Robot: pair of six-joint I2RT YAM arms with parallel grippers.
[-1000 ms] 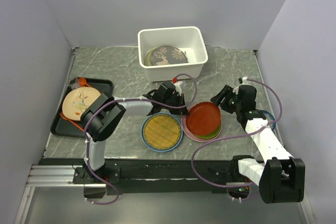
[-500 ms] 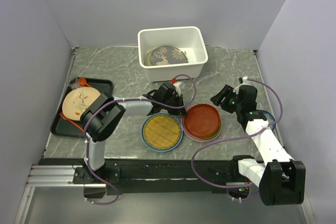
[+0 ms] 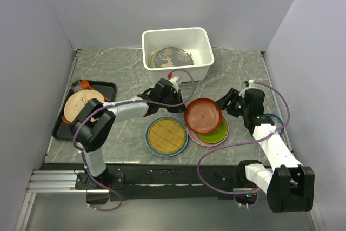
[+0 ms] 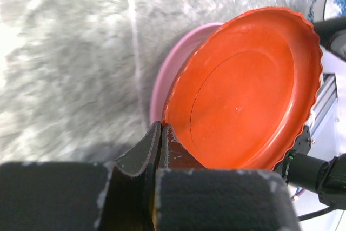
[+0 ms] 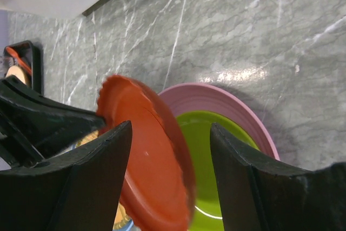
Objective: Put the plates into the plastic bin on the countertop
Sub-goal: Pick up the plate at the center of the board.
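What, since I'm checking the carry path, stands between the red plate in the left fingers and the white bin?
Nothing visible besides the left gripper holding it. The countertop between red plate and plastic bin is bare; the bin's near wall must be cleared. A grey plate lies inside.

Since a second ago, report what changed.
The left gripper, shut on the rim of the red plate, lifted it up and back-left, uncovering the lime green plate. The right gripper, plastic bin and yellow woven disc stayed put.

plate (image 3: 171,58) in bin (image 3: 178,74), tray (image 3: 59,131) left, bowl (image 3: 277,118) right
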